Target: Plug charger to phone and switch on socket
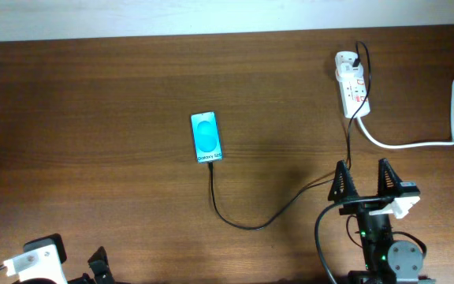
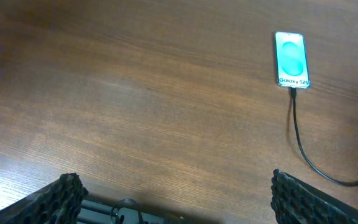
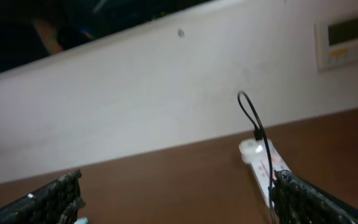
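The phone (image 1: 206,137) lies flat mid-table, cyan screen up, "Galaxy S25" text at its near end; it also shows in the left wrist view (image 2: 291,58). The thin black charger cable (image 1: 243,221) runs from the phone's near end, loops right and goes up to the white socket (image 1: 352,84) at the back right, also in the right wrist view (image 3: 263,167). Its connector sits at the phone's near edge (image 2: 292,91). My right gripper (image 1: 362,181) is open and empty, in front of the socket. My left gripper (image 2: 176,199) is open and empty at the front left.
The socket's thick white cord (image 1: 416,142) curves right and up to the table's right edge. A pale wall (image 3: 166,93) with a wall panel (image 3: 344,37) stands behind the table. The brown wooden table (image 1: 93,142) spreads left of the phone.
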`<state>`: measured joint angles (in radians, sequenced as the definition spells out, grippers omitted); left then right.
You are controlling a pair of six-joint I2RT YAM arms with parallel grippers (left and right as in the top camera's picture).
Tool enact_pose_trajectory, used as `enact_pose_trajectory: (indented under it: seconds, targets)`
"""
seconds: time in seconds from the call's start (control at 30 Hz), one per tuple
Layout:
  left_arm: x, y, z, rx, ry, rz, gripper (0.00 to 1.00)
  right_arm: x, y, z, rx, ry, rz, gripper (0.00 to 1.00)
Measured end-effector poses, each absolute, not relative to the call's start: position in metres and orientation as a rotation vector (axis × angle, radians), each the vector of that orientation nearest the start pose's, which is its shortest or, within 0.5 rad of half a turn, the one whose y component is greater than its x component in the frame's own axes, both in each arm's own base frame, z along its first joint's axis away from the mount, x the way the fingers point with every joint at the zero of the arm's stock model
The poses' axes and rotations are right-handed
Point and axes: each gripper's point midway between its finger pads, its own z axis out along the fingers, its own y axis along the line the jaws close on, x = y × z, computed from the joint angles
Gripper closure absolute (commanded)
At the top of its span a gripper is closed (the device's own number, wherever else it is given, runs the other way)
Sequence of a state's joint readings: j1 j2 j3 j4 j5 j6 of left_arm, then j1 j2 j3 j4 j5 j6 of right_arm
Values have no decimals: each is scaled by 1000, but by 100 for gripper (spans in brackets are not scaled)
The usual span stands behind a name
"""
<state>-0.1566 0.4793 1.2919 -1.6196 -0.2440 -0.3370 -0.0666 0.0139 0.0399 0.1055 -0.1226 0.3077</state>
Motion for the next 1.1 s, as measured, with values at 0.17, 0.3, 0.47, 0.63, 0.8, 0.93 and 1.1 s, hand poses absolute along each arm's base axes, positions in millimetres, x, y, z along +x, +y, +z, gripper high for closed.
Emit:
enact_pose_trajectory:
  seconds: [0.17, 0.3, 0.47, 0.63, 0.8, 0.93, 1.1]
  targets:
    - [83, 29, 280, -326, 2325, 49, 1, 247, 2, 186, 175, 1524, 226, 2]
    - [83, 29, 281, -326, 2325, 49, 1, 246, -2, 158, 119, 1643, 124, 2]
    - [83, 29, 280, -326, 2325, 49, 1, 246, -3, 158, 66, 1646, 64, 2]
    - [83, 29, 280, -326, 2325, 49, 1, 246, -3, 158, 58, 1645, 57, 2]
    - [83, 29, 280, -326, 2325, 49, 1, 246, -7, 158, 71, 1644, 41, 2]
    - [83, 29, 280, -326, 2325, 49, 0, 246, -15, 158, 99, 1643, 15, 2]
    - [83, 29, 280, -326, 2325, 49, 1, 246, -16, 158, 100, 1643, 14, 2]
